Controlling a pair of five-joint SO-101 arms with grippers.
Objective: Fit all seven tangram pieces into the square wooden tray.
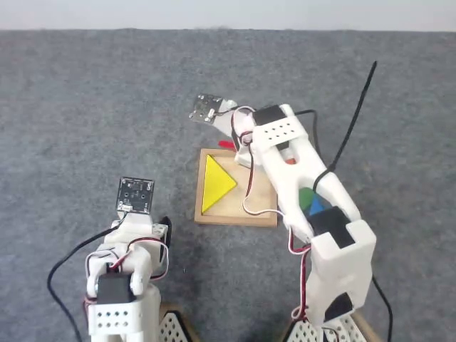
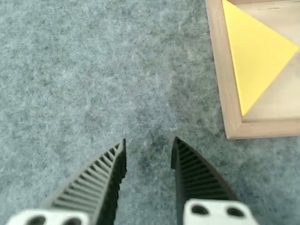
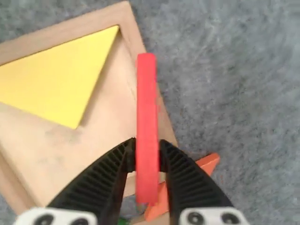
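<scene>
Right gripper [image 3: 147,154] was clamped on a flat red tangram piece [image 3: 146,117], its two black ribbed fingers pressed against the piece's broad faces. The red tangram piece stood on edge between them, with its thin side toward the wrist camera, and reached straight out past the fingertips. Directly beneath it ran one rim of the square wooden tray [image 3: 136,33]; whether the piece touched the wood could not be told. To one side of the fingers, inside the tray, lay a large yellow triangle [image 3: 61,86], flat on the tray floor with one corner tucked into a tray corner. On the other side of the fingers, an orange piece [image 3: 206,164] poked out from under them by the tray's rim, and a sliver of it showed below the red one.

From above, the right arm stretched across the tray, and a green piece [image 1: 305,194] and a blue piece [image 1: 315,206] showed beneath it, outside the tray.

The left gripper [image 2: 147,150] hung with its fingers spread apart, holding nothing, over the grey felt table cover [image 2: 70,70]. Ahead of it and off to one side sat a corner of the tray, near but not touching.
</scene>
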